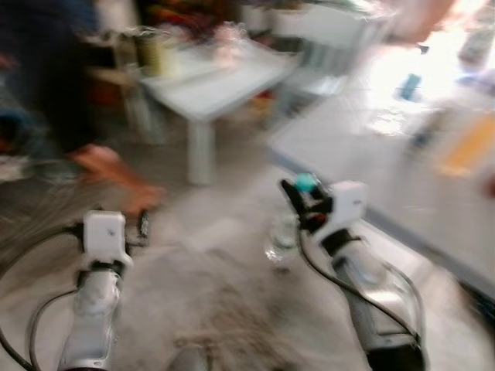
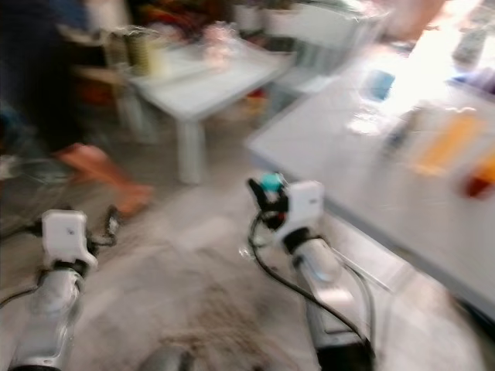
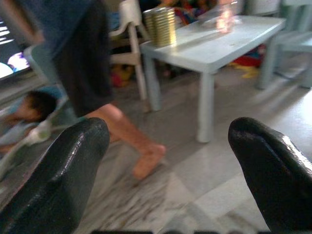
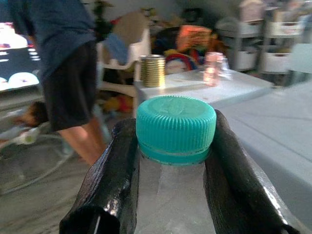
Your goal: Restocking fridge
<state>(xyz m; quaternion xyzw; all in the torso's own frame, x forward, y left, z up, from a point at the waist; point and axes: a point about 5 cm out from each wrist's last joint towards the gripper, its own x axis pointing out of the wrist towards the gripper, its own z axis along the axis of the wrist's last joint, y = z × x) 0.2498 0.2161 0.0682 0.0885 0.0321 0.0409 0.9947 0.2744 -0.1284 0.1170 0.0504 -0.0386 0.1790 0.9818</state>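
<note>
My right gripper [image 1: 298,195] is shut on a clear plastic bottle [image 1: 282,236] with a teal cap [image 4: 175,127], held by its neck above the floor. In the right wrist view the two black fingers [image 4: 113,170] clamp the neck just under the cap. My left gripper [image 1: 143,224] is held out low on the left; its black fingers [image 3: 63,170] stand wide apart with nothing between them. Both eye views are blurred by motion.
A person [image 1: 54,85] in dark shorts walks barefoot at the left. A small white table [image 1: 213,85] with a gold can [image 3: 163,24] stands ahead. A large grey table [image 1: 387,154] with several items runs along the right. A child [image 3: 24,109] lies low on the left.
</note>
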